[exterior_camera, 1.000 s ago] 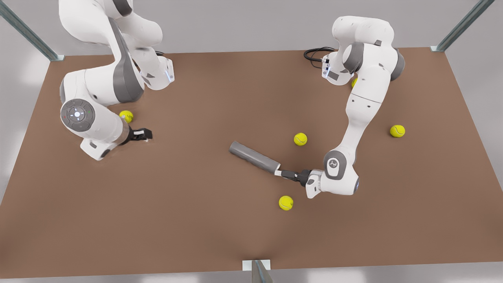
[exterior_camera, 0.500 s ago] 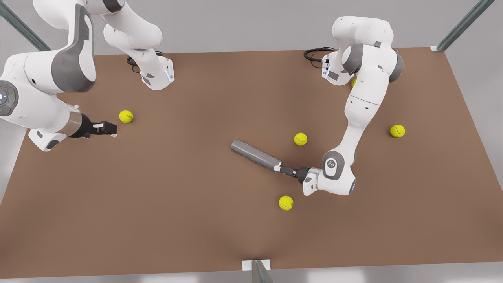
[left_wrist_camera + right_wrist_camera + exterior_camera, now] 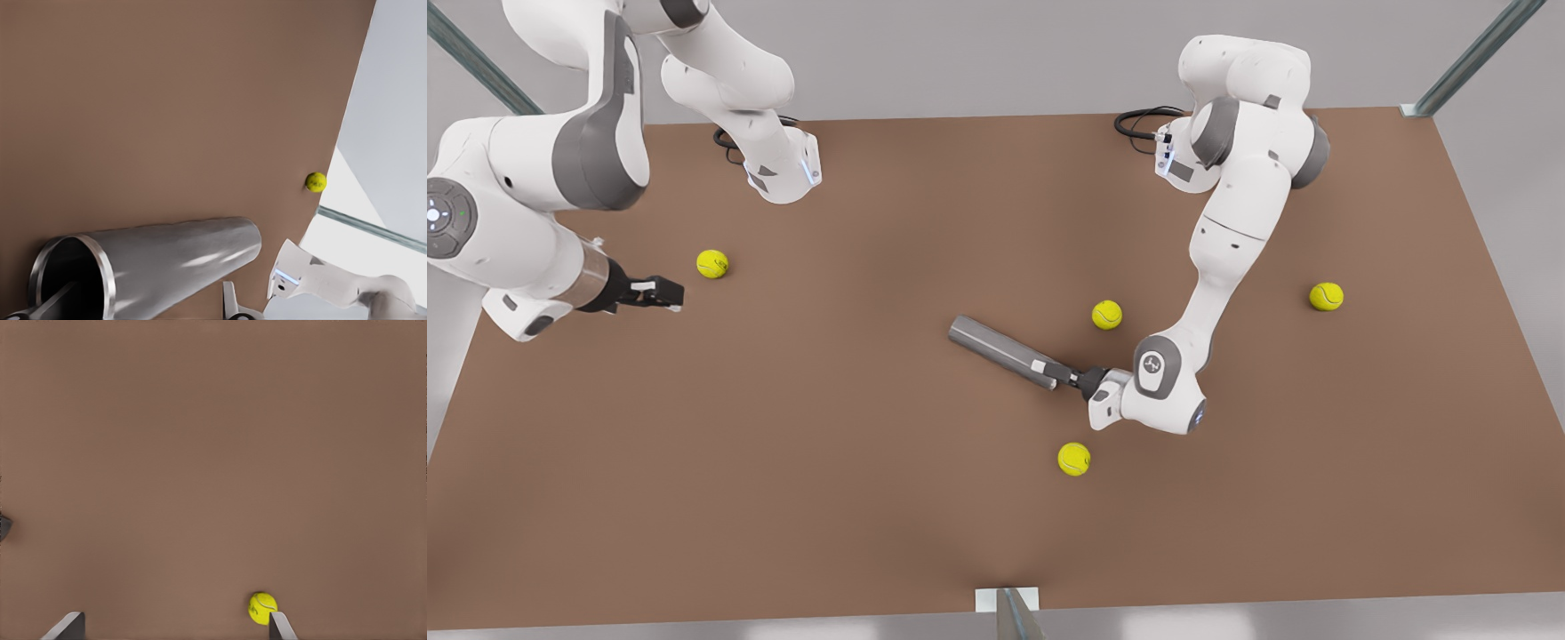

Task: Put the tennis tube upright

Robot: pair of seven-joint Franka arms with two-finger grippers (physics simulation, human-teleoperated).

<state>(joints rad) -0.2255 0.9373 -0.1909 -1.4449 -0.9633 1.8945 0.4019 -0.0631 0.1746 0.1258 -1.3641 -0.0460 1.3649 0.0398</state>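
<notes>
Tennis tube (image 3: 1000,350) lies on its side near the middle of the brown table (image 3: 871,498), a dark grey metallic cylinder running from about ten o'clock to four o'clock in the front view. At its four o'clock end sits the left gripper (image 3: 1056,375), reaching in from the front view's right. In the left wrist view the tube (image 3: 180,263) shows its hollow mouth close up, with one finger (image 3: 57,303) inside the opening and another finger (image 3: 229,301) outside the wall; the fingers straddle the rim, but whether they press on it cannot be told.

The right gripper (image 3: 669,296) hovers well apart, at the front view's left, around nine o'clock from the tube. Its fingers (image 3: 281,627) stand spread and hold nothing. A yellow tennis ball (image 3: 712,263) lies just beside it, toward one o'clock. Three more balls rest nearer the tube: one (image 3: 1107,315) at about two o'clock, one (image 3: 1074,459) at about five o'clock, and one (image 3: 1326,296) far off at three o'clock.
</notes>
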